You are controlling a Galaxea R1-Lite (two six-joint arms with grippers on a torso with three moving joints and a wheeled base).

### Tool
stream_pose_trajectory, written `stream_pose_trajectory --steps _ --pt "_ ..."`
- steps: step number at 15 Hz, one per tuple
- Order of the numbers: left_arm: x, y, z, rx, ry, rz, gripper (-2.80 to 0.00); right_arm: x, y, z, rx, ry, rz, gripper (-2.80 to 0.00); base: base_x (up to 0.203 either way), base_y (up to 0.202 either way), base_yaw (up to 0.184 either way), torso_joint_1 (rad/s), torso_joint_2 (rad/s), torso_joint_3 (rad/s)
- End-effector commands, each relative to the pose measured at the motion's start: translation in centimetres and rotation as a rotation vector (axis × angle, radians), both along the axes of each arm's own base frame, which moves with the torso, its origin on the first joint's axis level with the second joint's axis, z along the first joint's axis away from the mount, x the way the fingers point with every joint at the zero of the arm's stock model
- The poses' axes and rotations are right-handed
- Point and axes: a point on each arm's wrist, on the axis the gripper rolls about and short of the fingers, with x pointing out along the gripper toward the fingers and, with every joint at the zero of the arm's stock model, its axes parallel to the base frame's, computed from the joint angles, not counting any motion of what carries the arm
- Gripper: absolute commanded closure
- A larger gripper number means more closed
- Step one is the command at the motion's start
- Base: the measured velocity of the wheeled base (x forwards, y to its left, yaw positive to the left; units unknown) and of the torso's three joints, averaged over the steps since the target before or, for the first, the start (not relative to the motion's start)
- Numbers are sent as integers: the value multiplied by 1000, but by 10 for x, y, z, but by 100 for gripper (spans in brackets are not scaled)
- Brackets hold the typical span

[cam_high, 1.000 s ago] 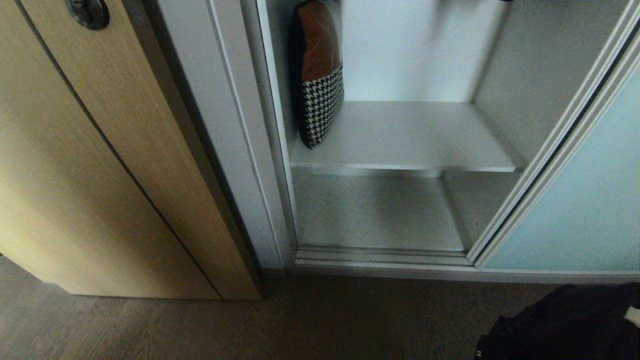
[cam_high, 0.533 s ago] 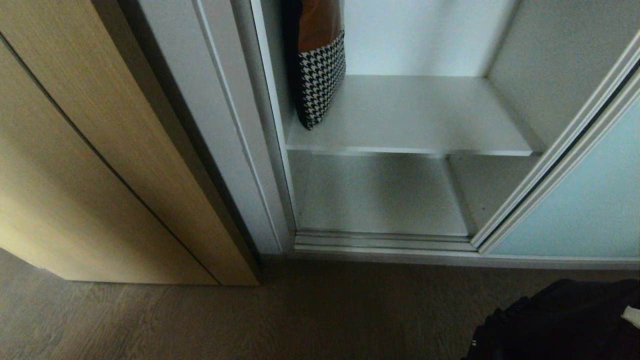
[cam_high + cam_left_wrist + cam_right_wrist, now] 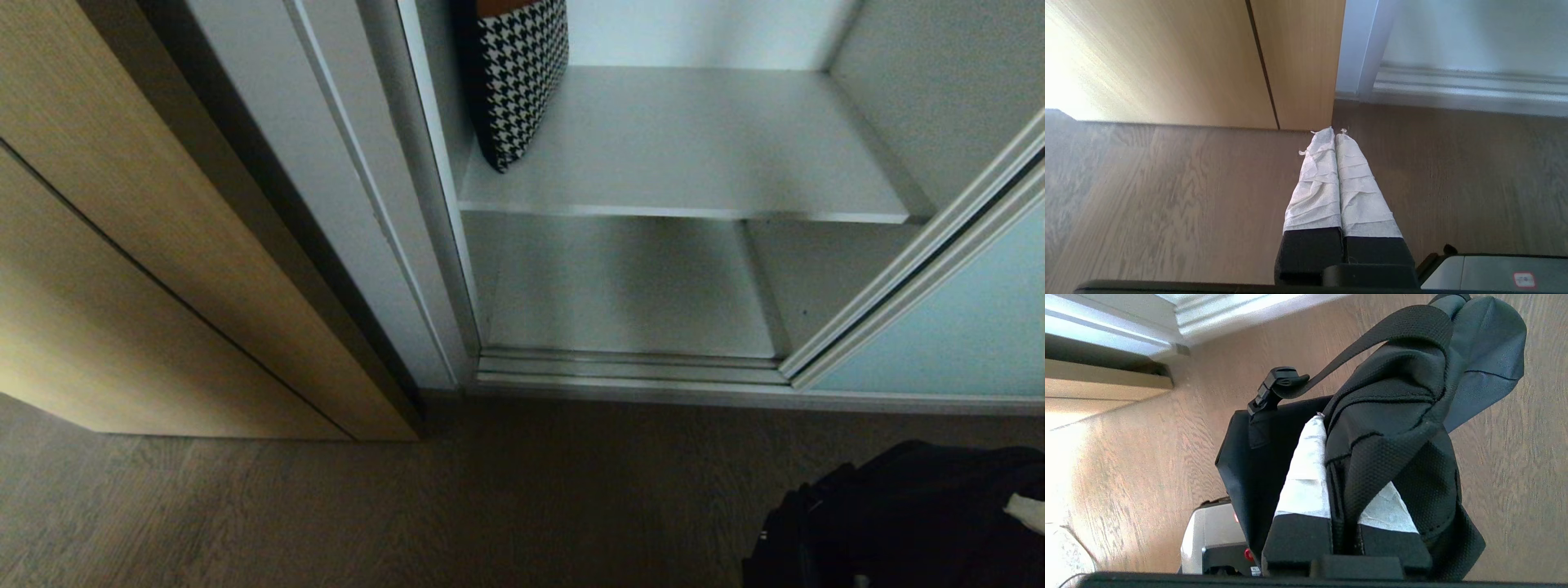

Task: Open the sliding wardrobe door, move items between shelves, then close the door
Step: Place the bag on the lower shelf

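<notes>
The sliding wardrobe door (image 3: 963, 327), frosted pale blue-green glass in a silver frame, stands slid to the right, so the wardrobe is open. Inside are two white shelves: an upper board (image 3: 694, 139) and a bottom board (image 3: 629, 286). A black-and-white houndstooth piece (image 3: 522, 82) leans upright against the left wall on the upper board. The black fabric bag (image 3: 898, 514) hangs low at the right above the floor. My right gripper (image 3: 1331, 428) is shut on the bag's (image 3: 1396, 416) fabric, its strap and buckle trailing. My left gripper (image 3: 1335, 132) hangs shut and empty over the floor.
A light wood door (image 3: 122, 245) stands left of the wardrobe's white frame (image 3: 326, 204). The metal door track (image 3: 629, 363) runs along the wardrobe's base. Brown wood floor (image 3: 490, 506) lies in front. Part of my base (image 3: 1208, 531) shows beneath the bag.
The whole head view has shifted: the wardrobe has slid upward in the picture, so the camera has moved. The bag stays in the right gripper and shows a little more.
</notes>
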Motion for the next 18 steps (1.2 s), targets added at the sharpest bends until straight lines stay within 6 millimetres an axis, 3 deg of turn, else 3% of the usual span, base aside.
stream_pose_trajectory --steps 1,18 --pt "0 0 0 0 1 0 0 1 0 -1 4 12 0 0 0 0 0 2 -2 -194" --pt "0 0 0 0 1 1 0 5 0 -1 5 9 -2 0 0 0 0 3 2 -196"
